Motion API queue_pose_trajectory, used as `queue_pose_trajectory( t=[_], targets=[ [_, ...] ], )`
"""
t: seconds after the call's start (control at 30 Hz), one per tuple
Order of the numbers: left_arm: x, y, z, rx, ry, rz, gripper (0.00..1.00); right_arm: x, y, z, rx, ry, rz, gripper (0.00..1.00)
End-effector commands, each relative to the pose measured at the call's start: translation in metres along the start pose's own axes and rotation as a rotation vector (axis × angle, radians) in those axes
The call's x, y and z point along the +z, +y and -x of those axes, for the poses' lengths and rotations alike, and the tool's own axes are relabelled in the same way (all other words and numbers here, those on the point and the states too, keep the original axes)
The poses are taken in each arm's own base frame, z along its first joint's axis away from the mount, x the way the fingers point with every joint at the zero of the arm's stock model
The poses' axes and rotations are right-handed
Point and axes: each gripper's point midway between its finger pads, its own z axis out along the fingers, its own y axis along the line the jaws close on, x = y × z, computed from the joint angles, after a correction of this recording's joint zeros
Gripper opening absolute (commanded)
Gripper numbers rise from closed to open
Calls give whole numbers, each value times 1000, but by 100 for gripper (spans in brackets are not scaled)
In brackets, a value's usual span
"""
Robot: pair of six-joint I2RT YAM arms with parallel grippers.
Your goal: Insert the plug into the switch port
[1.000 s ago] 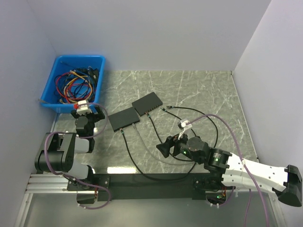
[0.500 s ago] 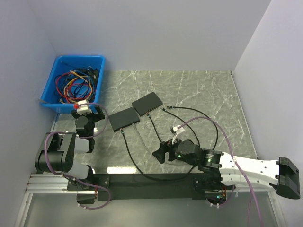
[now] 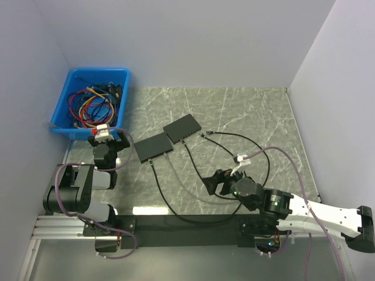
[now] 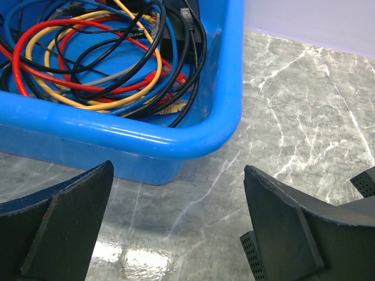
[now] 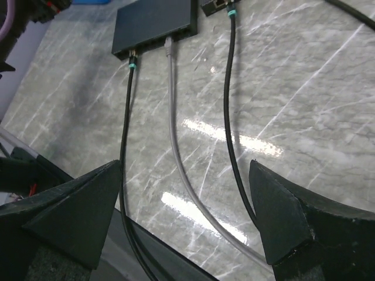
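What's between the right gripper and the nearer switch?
Table with two cables running along it, a black cable and a gray cable, toward the switch. The right wrist view shows it.

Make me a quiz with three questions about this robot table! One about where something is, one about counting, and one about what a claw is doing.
1. Where does the blue bin sit?
A) at the far left corner of the table
B) at the far right corner
C) between the two arms

2. How many black switches lie there?
A) one
B) two
C) four

3. How is the right gripper?
A) shut on a plug
B) shut on a switch
C) open, holding nothing

Answers:
1 A: the top view shows the bin in the far left corner, by the wall.
2 B: two black boxes lie side by side in the middle.
3 C: its fingers stand wide apart with nothing gripped between them.
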Motion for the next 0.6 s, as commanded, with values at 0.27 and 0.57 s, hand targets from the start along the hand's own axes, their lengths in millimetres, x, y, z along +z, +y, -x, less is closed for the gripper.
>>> queue_pose_trajectory(
  t=[0.27,0.57],
  targets=[
    [6,-6,20,-3,-59,-28,99,2,-13,-3,-11,-9,-59,96],
    [6,-6,20,-3,-59,-28,99,5,-5,-9,-40,18,-26,95]
  ],
)
